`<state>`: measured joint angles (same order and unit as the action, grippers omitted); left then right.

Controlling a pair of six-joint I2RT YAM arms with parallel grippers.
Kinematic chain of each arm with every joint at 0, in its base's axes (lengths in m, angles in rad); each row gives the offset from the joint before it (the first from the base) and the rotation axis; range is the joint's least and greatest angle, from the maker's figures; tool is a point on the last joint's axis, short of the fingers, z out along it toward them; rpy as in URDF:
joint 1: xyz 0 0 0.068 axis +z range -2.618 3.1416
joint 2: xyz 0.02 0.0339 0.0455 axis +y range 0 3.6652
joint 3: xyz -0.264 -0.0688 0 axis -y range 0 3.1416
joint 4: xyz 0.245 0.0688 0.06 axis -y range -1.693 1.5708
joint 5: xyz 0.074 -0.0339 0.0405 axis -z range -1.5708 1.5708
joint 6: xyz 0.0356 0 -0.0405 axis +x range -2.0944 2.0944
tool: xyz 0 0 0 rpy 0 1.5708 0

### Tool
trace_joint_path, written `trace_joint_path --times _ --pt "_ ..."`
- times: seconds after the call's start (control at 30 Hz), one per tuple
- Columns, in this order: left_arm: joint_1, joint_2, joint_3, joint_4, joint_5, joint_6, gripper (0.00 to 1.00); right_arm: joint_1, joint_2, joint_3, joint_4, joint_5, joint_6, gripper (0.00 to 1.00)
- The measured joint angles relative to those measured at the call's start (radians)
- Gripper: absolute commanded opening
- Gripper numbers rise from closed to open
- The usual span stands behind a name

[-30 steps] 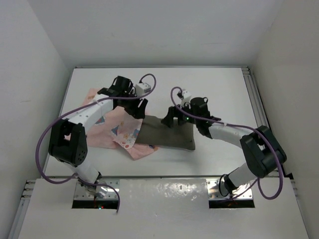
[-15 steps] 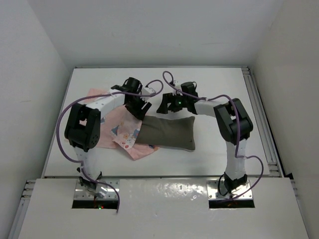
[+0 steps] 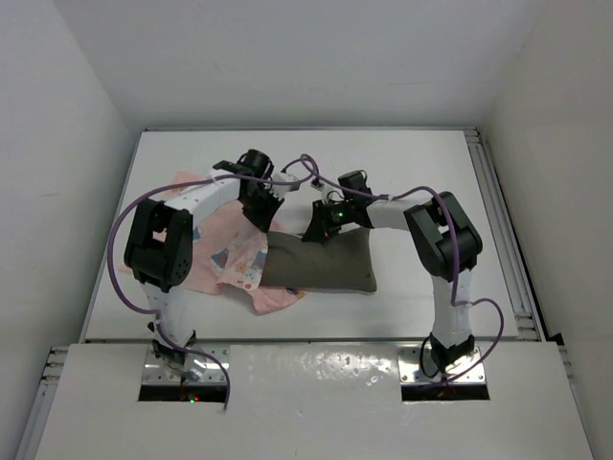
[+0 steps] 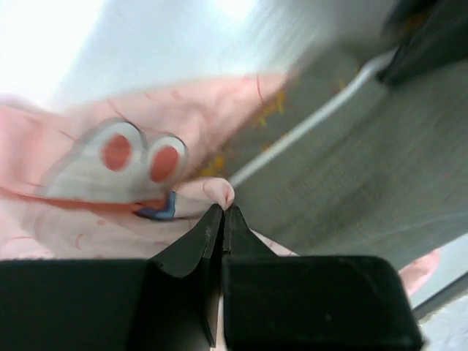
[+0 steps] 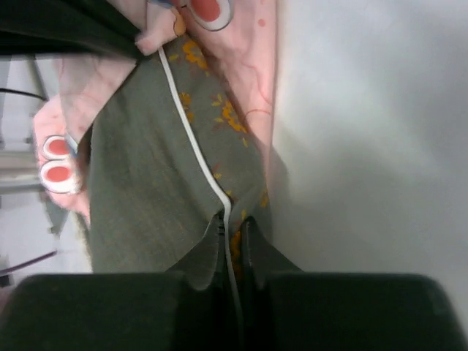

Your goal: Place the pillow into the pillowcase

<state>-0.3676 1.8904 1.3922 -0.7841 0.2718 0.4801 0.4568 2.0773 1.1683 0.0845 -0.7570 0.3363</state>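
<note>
The grey-olive pillow [image 3: 326, 264] lies mid-table, its left end at the mouth of the pink printed pillowcase [image 3: 213, 247]. My left gripper [image 3: 265, 217] sits at the pillowcase's far right corner. In the left wrist view it [image 4: 222, 210] is shut on a pinch of the pink pillowcase [image 4: 110, 212], and the pillow [image 4: 344, 183] lies just to the right. My right gripper [image 3: 314, 233] is at the pillow's far edge. In the right wrist view it [image 5: 231, 223] is shut on the pillow [image 5: 146, 197] along its pale trim, with the pillowcase [image 5: 248, 66] beside and under that edge.
The white table [image 3: 421, 172] is walled on the left, back and right. Purple cables loop above both wrists, close together over the pillow's far edge. The two grippers stand only a short gap apart.
Both grippers have gone from open to shut, the left on the pillowcase's edge and the right on the pillow's far edge. The right gripper came down onto the pillow.
</note>
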Motion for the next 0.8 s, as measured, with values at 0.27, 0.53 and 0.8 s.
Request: trace_joint_path --times 0.27,0.53,0.8 --pt "-0.021 -0.013 0.172 -0.028 0.056 -0.019 0.00 0.013 -0.187 -0.146 0.033 0.020 0.051 0.00" --pt "-0.085 -0.071 0.181 -0.025 0.159 -0.029 0.00 0.022 -0.403 -0.320 0.321 0.124 0.211 0.00" --pt "-0.069 -0.079 0.270 -0.010 0.242 -0.067 0.00 0.059 -0.611 -0.456 0.463 0.311 0.225 0.00"
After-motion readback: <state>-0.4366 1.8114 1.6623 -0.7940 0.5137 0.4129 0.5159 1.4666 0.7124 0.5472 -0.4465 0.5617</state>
